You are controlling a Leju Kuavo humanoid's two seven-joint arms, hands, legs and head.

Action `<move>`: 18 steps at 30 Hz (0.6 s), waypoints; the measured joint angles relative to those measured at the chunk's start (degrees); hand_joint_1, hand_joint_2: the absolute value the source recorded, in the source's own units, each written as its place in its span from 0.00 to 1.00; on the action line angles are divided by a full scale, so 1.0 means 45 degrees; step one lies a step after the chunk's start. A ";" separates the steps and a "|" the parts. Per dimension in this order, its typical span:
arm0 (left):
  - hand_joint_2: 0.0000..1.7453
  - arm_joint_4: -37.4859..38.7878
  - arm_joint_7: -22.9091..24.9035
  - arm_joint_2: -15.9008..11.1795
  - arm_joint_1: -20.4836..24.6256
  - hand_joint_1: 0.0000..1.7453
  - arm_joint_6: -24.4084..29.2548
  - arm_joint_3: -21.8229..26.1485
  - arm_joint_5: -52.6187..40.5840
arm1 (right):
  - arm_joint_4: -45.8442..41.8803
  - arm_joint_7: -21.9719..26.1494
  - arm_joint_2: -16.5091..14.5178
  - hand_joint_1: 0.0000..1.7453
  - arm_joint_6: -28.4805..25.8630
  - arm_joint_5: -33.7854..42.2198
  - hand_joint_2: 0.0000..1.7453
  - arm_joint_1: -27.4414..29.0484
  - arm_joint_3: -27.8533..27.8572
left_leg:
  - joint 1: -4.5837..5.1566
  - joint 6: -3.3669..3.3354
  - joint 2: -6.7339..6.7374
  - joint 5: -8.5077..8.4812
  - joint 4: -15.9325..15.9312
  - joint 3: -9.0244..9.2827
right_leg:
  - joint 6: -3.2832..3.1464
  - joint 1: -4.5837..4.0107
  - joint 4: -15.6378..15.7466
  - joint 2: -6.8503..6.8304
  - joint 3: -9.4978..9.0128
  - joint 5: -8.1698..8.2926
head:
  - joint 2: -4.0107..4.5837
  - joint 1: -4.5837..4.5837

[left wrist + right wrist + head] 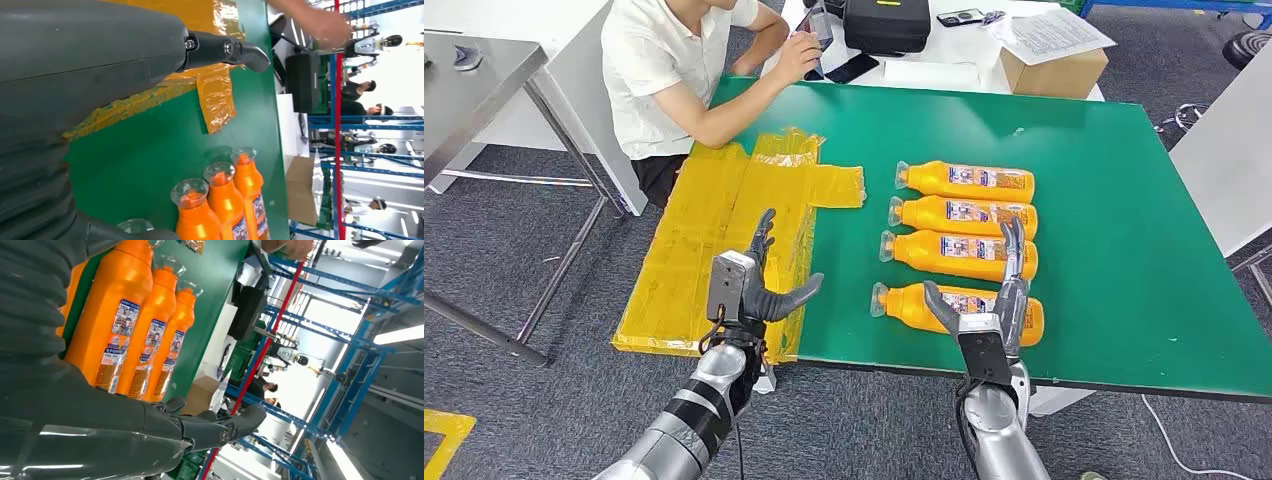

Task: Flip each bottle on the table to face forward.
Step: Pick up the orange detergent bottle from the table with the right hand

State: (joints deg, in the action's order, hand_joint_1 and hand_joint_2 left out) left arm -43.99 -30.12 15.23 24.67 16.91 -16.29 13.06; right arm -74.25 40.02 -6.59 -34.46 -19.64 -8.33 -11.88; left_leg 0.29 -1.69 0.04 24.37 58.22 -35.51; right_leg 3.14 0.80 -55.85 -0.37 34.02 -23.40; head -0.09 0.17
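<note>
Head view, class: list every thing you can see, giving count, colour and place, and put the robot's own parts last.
Orange plastic bottles: four, lying in a column on the green table.
Yellow plastic sheet: one, over the table's left end.
Brown cardboard box: one, on the white desk beyond.
Black case: one, same desk.
Person in white shirt: one, seated at the far left corner.
Left hand: empty, above the sheet.
Right hand: spread over the nearest bottle.
</note>
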 joint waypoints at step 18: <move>1.00 0.0056 -0.0171 0.0034 0.0169 0.00 0.0132 -0.0002 0.0425 | 0.0222 0.0000 0.0045 0.00 0.0786 0.1318 1.00 -0.0224 -0.0182 | 0.0000 0.0000 0.0000 0.0000 0.0000 0.0000 | 0.0000 0.0000 -0.0002 0.0000 -0.0001 0.0000 | 0.0000 0.0000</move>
State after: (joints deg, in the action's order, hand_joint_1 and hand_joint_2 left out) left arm -43.74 -30.89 15.39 25.43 17.50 -16.31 14.97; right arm -73.25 40.02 -6.39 -30.92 -13.70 -9.34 -12.70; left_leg 0.29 -1.69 0.04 24.37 58.22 -35.51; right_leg 3.14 0.79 -55.86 -0.38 34.01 -23.40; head -0.09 0.18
